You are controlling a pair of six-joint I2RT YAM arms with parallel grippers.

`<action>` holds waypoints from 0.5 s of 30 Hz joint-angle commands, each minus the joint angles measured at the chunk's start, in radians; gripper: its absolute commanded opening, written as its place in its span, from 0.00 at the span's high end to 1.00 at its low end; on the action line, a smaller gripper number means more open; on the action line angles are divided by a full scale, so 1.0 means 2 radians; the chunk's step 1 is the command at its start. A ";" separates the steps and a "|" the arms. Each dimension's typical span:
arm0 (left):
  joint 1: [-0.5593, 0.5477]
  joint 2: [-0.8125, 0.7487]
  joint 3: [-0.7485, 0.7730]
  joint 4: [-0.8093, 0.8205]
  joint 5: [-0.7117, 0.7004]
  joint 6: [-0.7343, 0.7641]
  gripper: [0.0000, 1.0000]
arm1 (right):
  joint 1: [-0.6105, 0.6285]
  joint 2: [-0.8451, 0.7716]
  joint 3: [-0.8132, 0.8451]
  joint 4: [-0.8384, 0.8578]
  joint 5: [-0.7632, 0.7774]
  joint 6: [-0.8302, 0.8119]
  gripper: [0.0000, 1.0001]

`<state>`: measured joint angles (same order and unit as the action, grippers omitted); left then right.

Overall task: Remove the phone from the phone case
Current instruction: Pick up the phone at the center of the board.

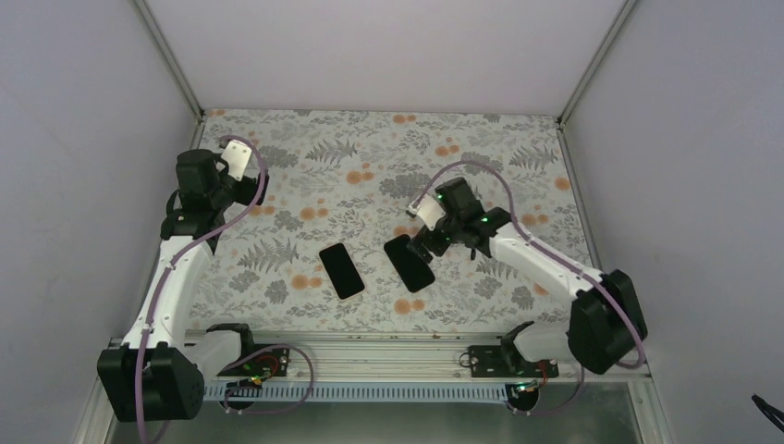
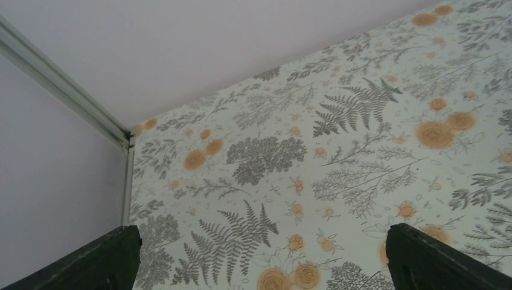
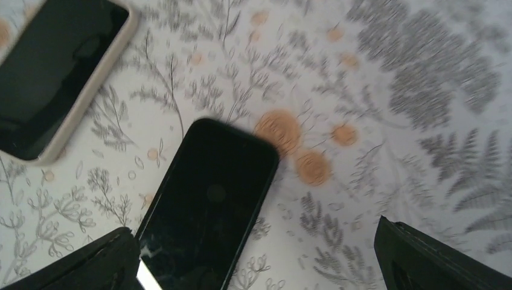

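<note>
Even, bright, diffuse light; faint shadows; right wrist view motion-blurred.

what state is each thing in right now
left pincer: open, empty
right pincer: open, empty, above the all-black slab
all-black slab: lying flat, ungripped
light-rimmed slab: lying flat, dark face up, apart from the black one
phone versus case: the two lie separate, but I cannot tell which is which

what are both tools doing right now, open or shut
Left tool: open, empty.
Right tool: open, above the black phone, nothing gripped.
</note>
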<state>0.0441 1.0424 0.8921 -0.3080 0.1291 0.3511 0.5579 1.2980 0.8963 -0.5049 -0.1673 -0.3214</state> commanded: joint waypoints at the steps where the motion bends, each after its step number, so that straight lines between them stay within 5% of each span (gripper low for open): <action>1: 0.004 0.011 0.012 0.005 -0.038 -0.002 0.00 | 0.042 0.054 0.014 -0.023 0.050 0.021 0.00; 15: 0.004 0.028 -0.007 0.004 -0.046 0.004 0.00 | 0.117 0.199 0.061 -0.045 0.104 0.073 0.00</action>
<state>0.0475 1.0874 0.8875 -0.3088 0.0525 0.3557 0.7769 1.6371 0.9775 -0.5694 -0.0277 -0.2157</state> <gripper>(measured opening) 0.999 0.997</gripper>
